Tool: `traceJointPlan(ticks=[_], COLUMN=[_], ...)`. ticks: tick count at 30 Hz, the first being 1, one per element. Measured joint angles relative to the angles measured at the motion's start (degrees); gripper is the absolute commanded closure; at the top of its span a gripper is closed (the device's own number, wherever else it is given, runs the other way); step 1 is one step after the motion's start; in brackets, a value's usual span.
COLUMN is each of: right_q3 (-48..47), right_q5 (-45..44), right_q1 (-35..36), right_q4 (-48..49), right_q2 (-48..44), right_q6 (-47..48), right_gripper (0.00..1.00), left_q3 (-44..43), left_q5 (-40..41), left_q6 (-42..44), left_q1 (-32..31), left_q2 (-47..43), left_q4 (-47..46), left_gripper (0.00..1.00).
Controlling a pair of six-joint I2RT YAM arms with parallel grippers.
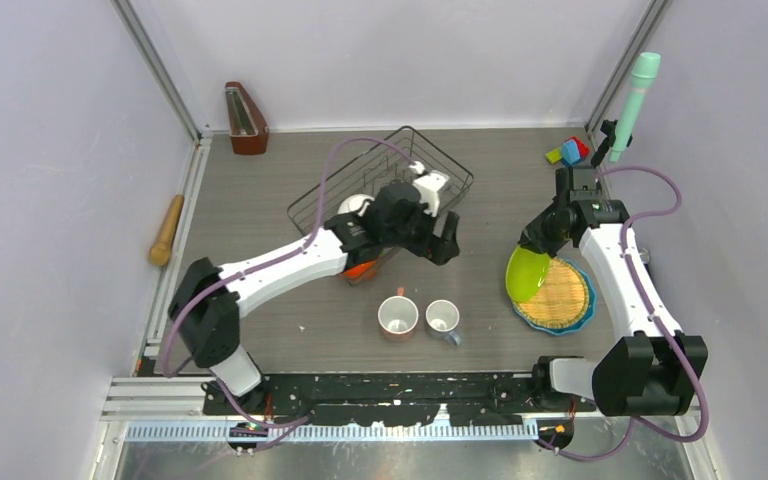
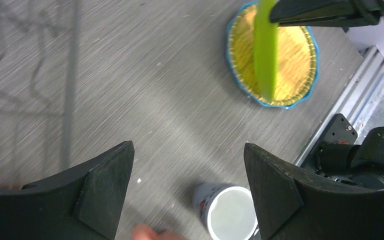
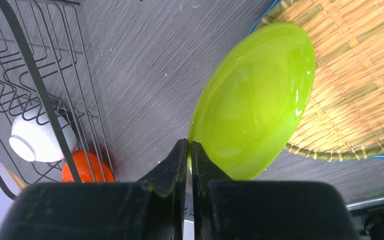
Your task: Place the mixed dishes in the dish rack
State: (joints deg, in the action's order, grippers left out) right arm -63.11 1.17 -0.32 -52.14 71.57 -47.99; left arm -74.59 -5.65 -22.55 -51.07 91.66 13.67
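Right pincer pinches the lime plate by its rim, on edge, right of the rack.
Pink mug and grey mug wait nearer than the rack; left pincer hangs spread, empty, at its near side. Plate transfer underway; next, slot it between tines.

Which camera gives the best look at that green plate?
The right wrist view: the lime-green plate is large and face-on there. The top view shows it small; the left wrist view shows only its edge.
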Motion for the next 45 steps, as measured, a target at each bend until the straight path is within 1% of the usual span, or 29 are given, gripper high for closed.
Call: traceJointPlan(ticks=[6, 14, 17, 20, 24, 25, 26, 28, 33, 34, 35, 36, 37, 38, 39, 40, 41, 42, 43, 45], right_q3=[0.0, 0.9, 1.4, 1.9, 2.3, 2.3, 2.3, 2.4, 2.4, 2.4, 2.5, 2.5, 2.4, 2.3, 2.1, 1.7, 1.2, 0.7, 0.0, -1.7], right_q5=[0.0, 0.7, 0.7, 0.9, 0.9, 1.0, 1.1, 1.2, 1.3, 0.8, 0.5, 0.4, 0.0, -0.5, -1.1, -1.9, -2.8, -3.5, -5.0, -7.5], right_q1=[0.0, 0.0, 0.0, 0.0, 0.0, 0.0, 0.0, 0.0, 0.0, 0.0, -0.2, -0.2, -0.2, -0.1, 0.0, 0.0, 0.1, 0.2, 0.2, 0.2], right_q4=[-1.3, -1.9, -1.9, -1.9, -1.9, -1.9, -1.9, -1.9, -1.9, -2.4, -3.1, -3.4, -3.3, -3.2, -3.3, -3.6, -3.8, -4.0, -4.6, -6.4], right_q2=[-1.8, -3.5, -3.8, -4.2, -4.9, -5.0, -5.2, -5.7, -6.9, -7.2, -7.6, -8.0, -8.5, -8.9, -9.1, -9.4, -9.6, -9.7, -9.9, -9.8], right_q6=[-1.8, -4.9, -5.8, -6.6, -7.7, -8.0, -8.2, -8.7, -9.7, -9.7, -10.0, -10.2, -10.4, -10.4, -10.4, -10.0, -9.7, -9.5, -8.9, -8.3], right_gripper=[1.00, 1.00, 1.00, 1.00, 1.00, 1.00, 1.00, 1.00, 0.99, 0.95, 0.85, 0.81, 0.72, 0.65, 0.56, 0.52, 0.43, 0.40, 0.34, 0.32], left_q3=[-5.1, -6.3, -6.8, -6.8, -8.7, -9.3, -9.7, -10.7, -14.6, -15.1, -15.3, -15.5, -15.7, -16.2, -16.5, -16.7, -16.7, -16.8, -16.8, -17.1], left_q5=[0.5, 4.3, 4.6, 4.7, 4.9, 5.0, 5.1, 5.3, 5.7, 6.4, 7.0, 7.0, 6.8, 6.7, 7.0, 7.1, 7.4, 7.8, 8.3, 9.4], left_q6=[2.6, 6.0, 6.1, 6.1, 6.1, 6.1, 6.1, 6.4, 6.4, 6.3, 6.1, 5.5, 5.2, 5.2, 5.3, 5.3, 5.3, 5.3, 5.3, 6.1], left_q1=[-5.9, -11.8, -12.7, -12.7, -12.9, -13.0, -13.2, -13.7, -14.6, -14.6, -14.6, -14.5, -14.2, -14.1, -14.2, -14.3, -14.4, -14.5, -14.6, -14.6], left_q2=[9.2, 17.4, 19.3, 20.1, 21.6, 22.0, 22.4, 23.4, 26.8, 27.2, 27.4, 27.6, 27.6, 27.6, 27.6, 27.6, 27.6, 27.6, 27.5, 26.8], left_q4=[-7.4, -14.1, -15.9, -17.7, -18.2, -18.4, -18.6, -19.0, -18.1, -17.8, -17.4, -17.2, -17.3, -16.9, -16.6, -16.3, -16.0, -15.6, -15.6, -14.9], left_gripper=[0.19, 0.21, 0.21, 0.26, 0.27, 0.31, 0.37, 0.54, 0.89, 0.95, 1.00, 1.00, 1.00, 1.00, 1.00, 1.00, 1.00, 1.00, 1.00, 1.00])
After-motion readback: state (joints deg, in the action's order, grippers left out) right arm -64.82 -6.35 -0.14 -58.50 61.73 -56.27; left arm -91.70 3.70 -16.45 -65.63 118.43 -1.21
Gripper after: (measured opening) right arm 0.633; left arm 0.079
